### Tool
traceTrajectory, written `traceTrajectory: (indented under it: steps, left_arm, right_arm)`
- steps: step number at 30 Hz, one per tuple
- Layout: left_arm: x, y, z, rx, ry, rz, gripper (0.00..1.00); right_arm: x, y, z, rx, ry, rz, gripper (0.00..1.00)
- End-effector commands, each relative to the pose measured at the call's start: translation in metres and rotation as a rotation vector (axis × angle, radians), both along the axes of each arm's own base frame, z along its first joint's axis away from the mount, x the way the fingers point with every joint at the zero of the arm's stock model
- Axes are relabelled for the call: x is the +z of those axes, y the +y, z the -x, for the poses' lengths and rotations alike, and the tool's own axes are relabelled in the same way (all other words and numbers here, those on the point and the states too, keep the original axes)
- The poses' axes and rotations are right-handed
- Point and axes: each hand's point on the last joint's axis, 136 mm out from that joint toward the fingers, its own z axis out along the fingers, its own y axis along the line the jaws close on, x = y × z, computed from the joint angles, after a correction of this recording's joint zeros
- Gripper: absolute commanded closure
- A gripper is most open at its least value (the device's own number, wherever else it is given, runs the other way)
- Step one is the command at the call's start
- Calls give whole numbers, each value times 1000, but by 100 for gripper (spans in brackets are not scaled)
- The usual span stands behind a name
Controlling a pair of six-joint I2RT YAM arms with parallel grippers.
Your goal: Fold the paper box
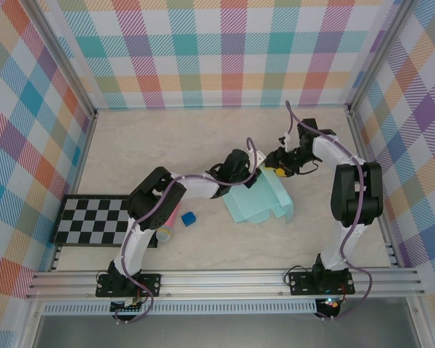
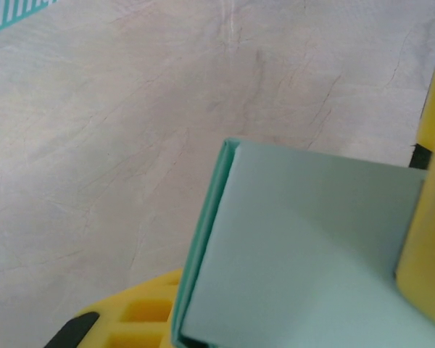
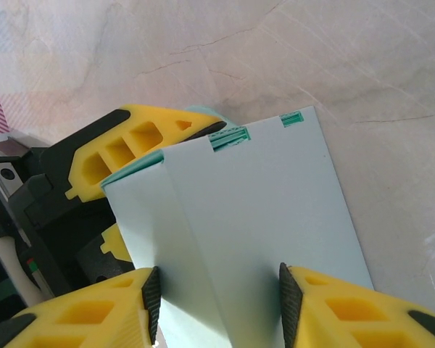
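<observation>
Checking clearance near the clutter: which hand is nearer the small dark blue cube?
Left. The left hand is up-right of the blue cube, at the paper box; the right hand is farther right.

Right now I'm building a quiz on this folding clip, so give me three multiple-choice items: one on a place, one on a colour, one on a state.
1. Where does the small dark blue cube lie?
A. on the paper box
B. on the table left of the paper box
C. on the checkerboard mat

2. What colour is the paper box?
A. pale mint-blue
B. red
C. black

3. How does the right gripper stand?
A. raised clear of the box
B. with a panel of the box between its fingers
C. holding the cube

Key: B, the cube rests on bare tabletop; A, the card is mint; B, the pads flank the panel.
</observation>
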Motion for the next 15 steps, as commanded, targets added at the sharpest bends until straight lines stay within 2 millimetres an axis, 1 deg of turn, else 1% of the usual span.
traceTrajectory:
  steps: [1,3,5,9,11,13,15]
  left_arm:
    - [0,-21,19,-53,77,28,83]
    - [2,-22,20,-63,65,45,84]
    - [7,-22,22,-53,64,101,83]
    - [11,-27,33,-66,117,202,82]
    - [10,-27,37,-60,124,238,82]
    - [4,-28,38,-49,136,250,82]
    - [3,-32,44,-54,117,258,82]
  right_arm:
    - [19,27,17,68,24,-100,54]
    - [21,26,16,74,19,-90,55]
    - [23,25,14,78,10,-83,55]
    - [26,22,13,79,4,-87,55]
    - [25,22,14,83,8,-86,56]
    - [24,22,15,85,10,-85,56]
    - [22,22,15,85,15,-90,57]
